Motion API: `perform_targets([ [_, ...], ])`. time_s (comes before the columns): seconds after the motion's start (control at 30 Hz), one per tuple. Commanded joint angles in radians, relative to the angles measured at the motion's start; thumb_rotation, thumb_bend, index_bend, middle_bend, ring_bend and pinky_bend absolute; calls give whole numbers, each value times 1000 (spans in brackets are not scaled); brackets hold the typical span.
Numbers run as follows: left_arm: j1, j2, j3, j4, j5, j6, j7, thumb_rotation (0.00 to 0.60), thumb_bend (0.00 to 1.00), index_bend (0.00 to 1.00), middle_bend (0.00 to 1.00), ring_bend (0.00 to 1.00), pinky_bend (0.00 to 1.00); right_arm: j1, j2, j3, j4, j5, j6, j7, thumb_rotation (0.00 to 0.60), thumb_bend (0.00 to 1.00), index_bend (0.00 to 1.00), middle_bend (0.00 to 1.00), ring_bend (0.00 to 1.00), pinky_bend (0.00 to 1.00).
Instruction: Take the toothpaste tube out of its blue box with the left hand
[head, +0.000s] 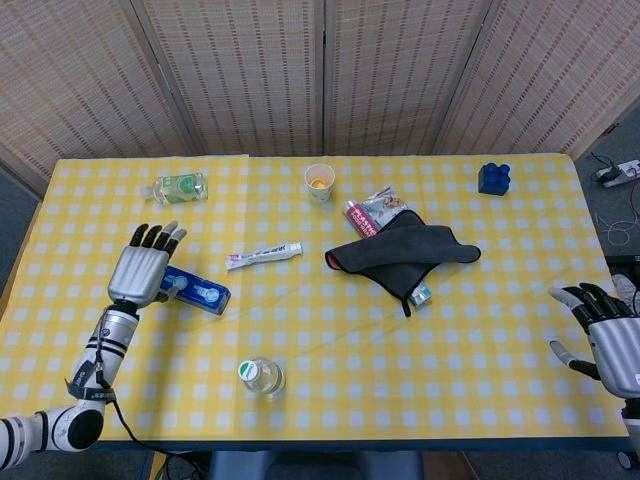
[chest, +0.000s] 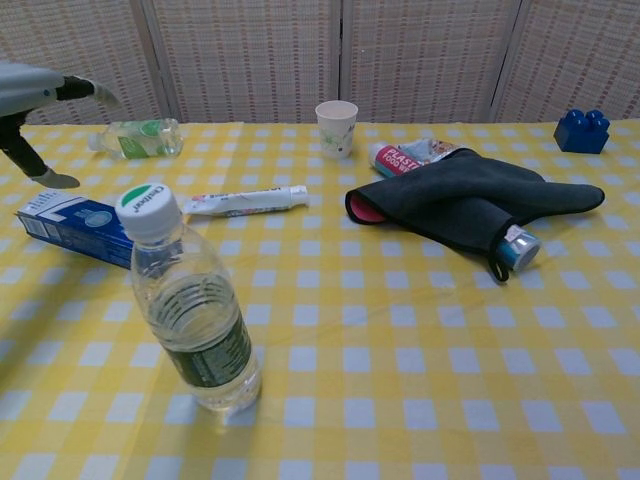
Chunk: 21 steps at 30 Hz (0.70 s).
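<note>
The white toothpaste tube (head: 263, 256) (chest: 243, 201) lies flat on the yellow checked cloth, out of its box. The blue box (head: 195, 290) (chest: 75, 230) lies on the cloth to the tube's lower left. My left hand (head: 142, 271) (chest: 35, 105) hovers open just left of the box, fingers spread, holding nothing; in the chest view it shows only at the top-left edge. My right hand (head: 606, 340) is open at the far right edge of the table, away from everything.
A capped water bottle (head: 261, 377) (chest: 190, 305) stands near the front edge. A green bottle (head: 179, 187) lies at the back left. A paper cup (head: 319, 181), a food pouch (head: 374, 211), a dark cloth (head: 400, 251) and a blue brick (head: 494, 177) sit further right.
</note>
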Motion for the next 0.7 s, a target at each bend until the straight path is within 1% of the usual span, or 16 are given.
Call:
perform_targets([
  [0.03, 76, 44, 25, -14, 77, 75, -64, 600, 227, 91, 64, 92, 35, 11, 19, -2, -5, -7, -14, 23, 600, 181, 226, 248, 159, 306],
  [0.33, 278, 100, 113, 2, 280, 289, -194, 600, 227, 119, 73, 97, 35, 27, 36, -14, -12, -24, -42, 58, 600, 183, 225, 249, 159, 306],
  [0.5, 384, 105, 144, 8, 346, 397, -232, 600, 227, 145, 93, 98, 35, 39, 35, -23, -12, -46, -51, 100, 600, 184, 225, 249, 159, 306],
  [0.7, 481, 100, 185, 14, 418, 477, -238, 600, 227, 152, 100, 98, 35, 46, 24, -26, 0, -68, -43, 99, 600, 184, 225, 249, 159, 306],
])
